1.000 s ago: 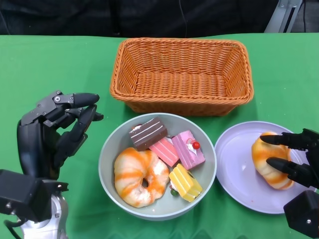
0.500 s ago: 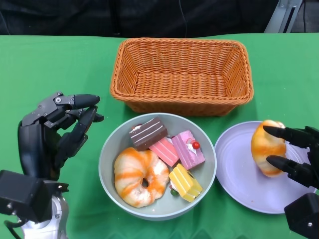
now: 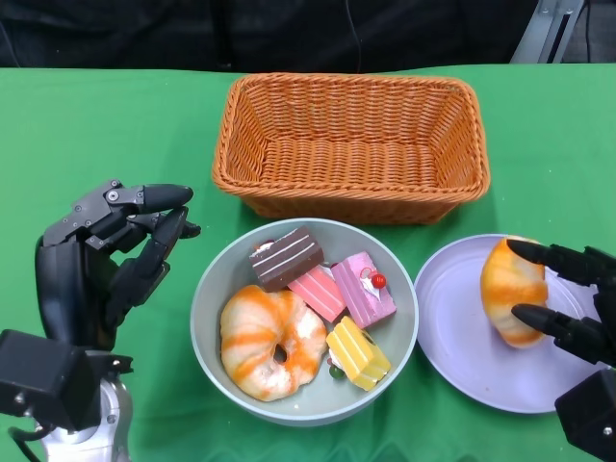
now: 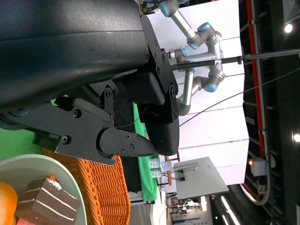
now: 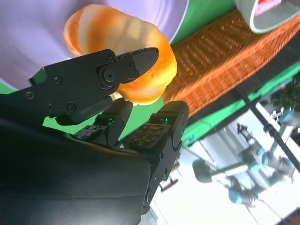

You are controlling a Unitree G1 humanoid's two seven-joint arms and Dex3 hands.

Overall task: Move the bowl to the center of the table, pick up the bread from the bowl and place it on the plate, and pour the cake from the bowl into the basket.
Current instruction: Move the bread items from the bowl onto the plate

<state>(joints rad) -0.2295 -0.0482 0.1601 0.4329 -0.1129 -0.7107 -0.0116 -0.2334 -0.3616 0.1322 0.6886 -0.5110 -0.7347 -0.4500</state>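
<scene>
On lilac plate (image 3: 462,332), bread (image 3: 513,291) upright, let go by right hand (image 3: 577,303).

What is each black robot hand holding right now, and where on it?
The right hand has let go of the orange-and-white bread roll on the round lavender plate. The left hand holds nothing.

The bowl (image 3: 208,318) stands on the desk (image 3: 87,125) before me, the basket (image 3: 351,144) behind it, the plate (image 3: 457,337) to its right. Bread (image 3: 513,292) is on the plate, just beyond my open right fingers (image 3: 549,255).
</scene>
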